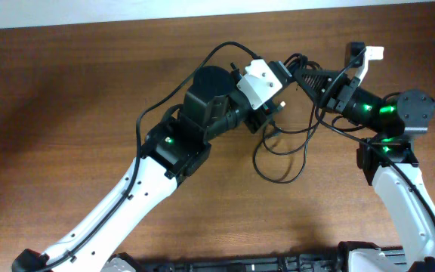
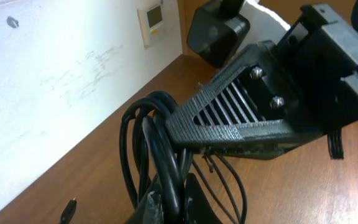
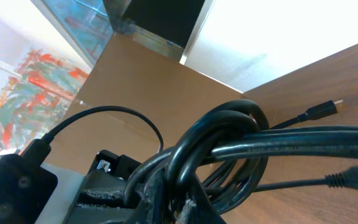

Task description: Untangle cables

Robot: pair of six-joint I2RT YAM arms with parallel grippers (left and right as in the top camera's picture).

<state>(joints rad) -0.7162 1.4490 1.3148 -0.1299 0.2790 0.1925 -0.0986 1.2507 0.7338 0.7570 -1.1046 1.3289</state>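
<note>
The cables [image 1: 285, 155] are thin black cords in a knotted bundle held between both grippers at the back of the table, with loose loops hanging down onto the wood. My left gripper [image 1: 284, 69] is shut on a strand of the bundle [image 2: 166, 155], pinched between its fingers [image 2: 178, 202]. My right gripper [image 1: 302, 73] faces it, tip to tip, and is shut on the coiled knot [image 3: 222, 137] at its jaws [image 3: 178, 202]. A small plug [image 2: 68, 210] hangs from the bundle, and another plug end [image 3: 322, 109] shows in the right wrist view.
A white wall runs along the table's far edge [image 1: 127, 15]. The right arm's white bracket and black camera sit at the back right. Thicker arm cables [image 1: 180, 91] arc over the left arm. The brown table [image 1: 66, 113] extends left and front.
</note>
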